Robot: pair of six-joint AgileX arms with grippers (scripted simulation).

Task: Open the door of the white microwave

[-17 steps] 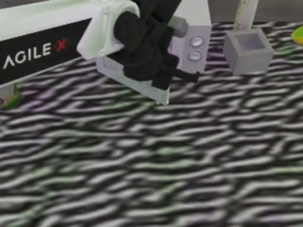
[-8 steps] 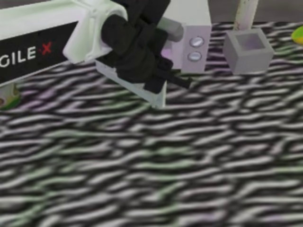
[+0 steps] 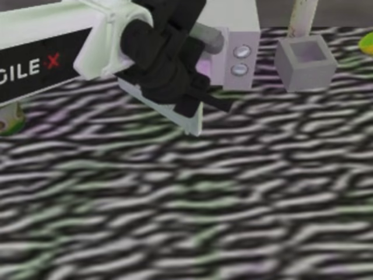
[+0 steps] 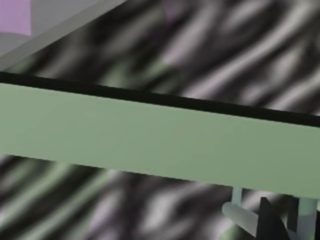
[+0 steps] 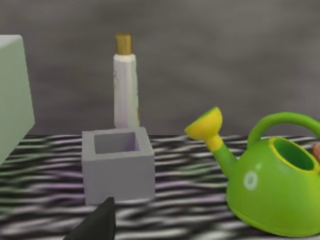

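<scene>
So the big white boxy microwave (image 3: pixel 236 23) sits at the far edge of the table, a bit left of centre in the top view, with its two round silver knobs (image 3: pixel 239 60) stacked on the narrow panel at its right side. Its flat white door with the grey mesh window (image 3: pixel 166 108) is swung partway out, hinged on the left, with the free edge angled toward the near side and away from the knob panel, so there's a clear gap and a purplish bit of the interior peeking through.

The left arm, white with the AgileX lettering, reaches in from the top view's left, and its black left gripper (image 3: pixel 213 99) sits right over the door's free edge, just beside the knob panel. Honestly I can't tell from any view whether its fingers are spread or pressed together. The left wrist view is mostly filled by the door's pale greenish edge (image 4: pixel 160 135) running across, with the black-and-white wavy striped tablecloth (image 3: pixel 186 204) behind it.

To the right of the microwave there's a small grey open-topped cube (image 3: pixel 305 61), and behind it a tall white bottle with a tan cap (image 5: pixel 125 85). A bright green plastic watering can with a yellow spout (image 5: pixel 272 182) stands near the cube, farther right.

The right gripper only shows as a dark fingertip (image 5: pixel 97 222) low in the right wrist view, facing the cube; can't tell its state either.
</scene>
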